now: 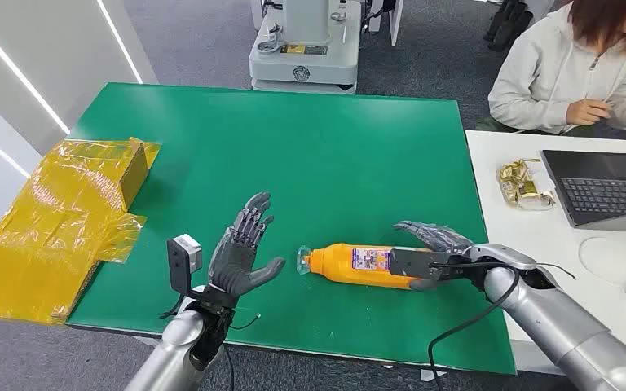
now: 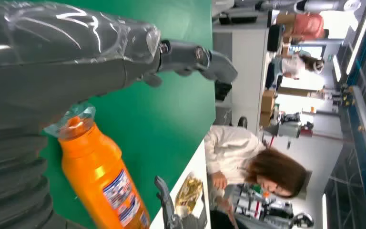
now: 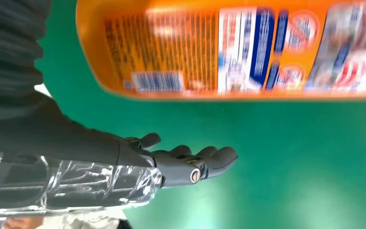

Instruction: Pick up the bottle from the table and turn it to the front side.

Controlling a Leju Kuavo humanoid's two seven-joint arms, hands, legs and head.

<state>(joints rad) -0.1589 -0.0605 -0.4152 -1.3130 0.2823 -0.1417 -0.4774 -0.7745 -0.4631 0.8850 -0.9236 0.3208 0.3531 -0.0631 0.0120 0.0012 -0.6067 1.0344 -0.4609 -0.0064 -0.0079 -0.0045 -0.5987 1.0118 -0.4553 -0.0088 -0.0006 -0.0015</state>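
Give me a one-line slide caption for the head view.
Orange bottle lies on its side on the green table, between the open left hand and right hand at its base.

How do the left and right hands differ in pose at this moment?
The left hand is raised, fingers pointing up, apart from the bottle. The right hand lies low at the bottle's base end, fingers stretched along its far side. Both are open, fingers spread, gripping nothing, over the green table.

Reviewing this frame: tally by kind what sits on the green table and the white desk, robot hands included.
Orange bottle: 1
Yellow-taped cardboard box: 1
Laptop: 1
Gold-wrapped packet: 1
White cable: 1
Robot hands: 2, left hand and right hand, both open, neither gripping the bottle
Total: 7
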